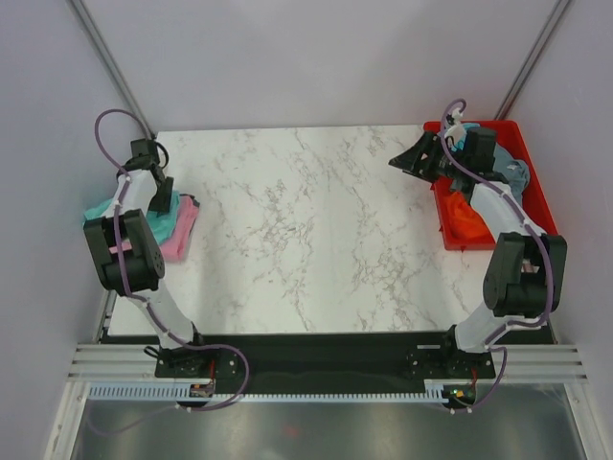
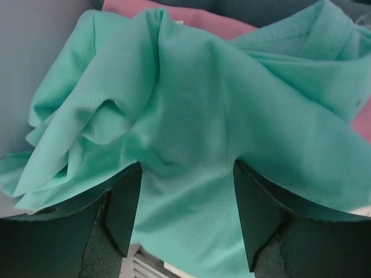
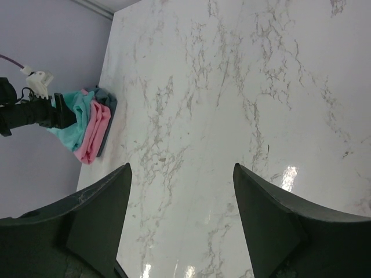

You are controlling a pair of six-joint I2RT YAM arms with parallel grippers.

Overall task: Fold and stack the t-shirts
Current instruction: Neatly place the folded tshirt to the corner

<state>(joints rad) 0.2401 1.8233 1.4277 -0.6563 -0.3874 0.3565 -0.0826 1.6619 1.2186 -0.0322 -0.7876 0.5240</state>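
Note:
A stack of t-shirts lies at the table's left edge. A crumpled teal-green t-shirt [image 1: 103, 209] is on top, over a pink t-shirt [image 1: 180, 236], with a grey-blue layer [image 3: 108, 102] under them. My left gripper [image 1: 163, 201] hovers over this stack. Its jaws stand open, and the teal-green t-shirt [image 2: 191, 110] spreads loose below and between the fingers [image 2: 124, 202]. My right gripper [image 1: 412, 159] is open and holds nothing, raised over the table beside the red tray. An orange t-shirt [image 1: 466, 218] and a grey-blue one [image 1: 518, 175] lie in that tray.
The red plastic tray [image 1: 542, 197] sits at the table's right edge, partly covered by the right arm. The white marble table [image 1: 306, 230] stretches between the two arms. Grey walls close the left and back sides.

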